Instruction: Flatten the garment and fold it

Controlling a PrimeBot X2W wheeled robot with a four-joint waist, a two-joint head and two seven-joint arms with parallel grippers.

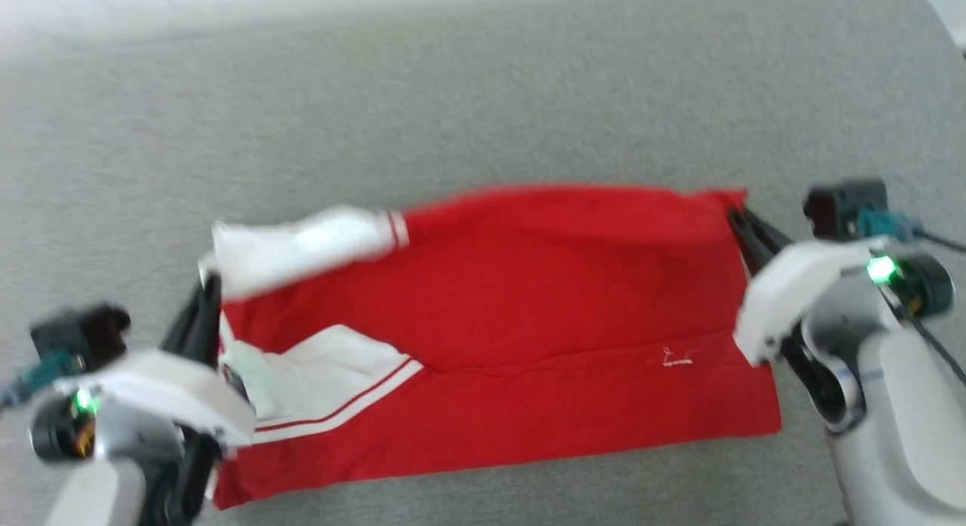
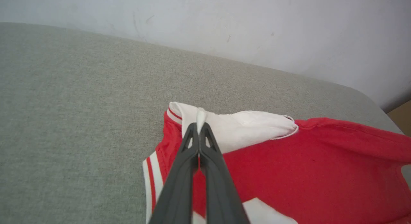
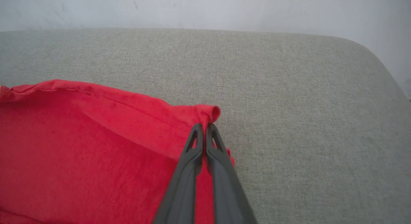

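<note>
The garment (image 1: 528, 299) is a red jersey T-shirt with white striped sleeves, lying partly folded across the grey cushion with its red side up. Its far edge is lifted between my two grippers. My left gripper (image 1: 207, 284) is shut on the white sleeve end (image 2: 200, 116) at the garment's left side. My right gripper (image 1: 736, 216) is shut on the red far-right corner (image 3: 208, 113). A second white sleeve (image 1: 332, 382) lies flat near the front left. A small white print shows on the red fabric.
The grey fabric cushion (image 1: 483, 96) stretches far beyond the garment, with a pale wall (image 2: 257, 21) behind it. Its rounded right edge (image 3: 382, 63) curves away near my right arm.
</note>
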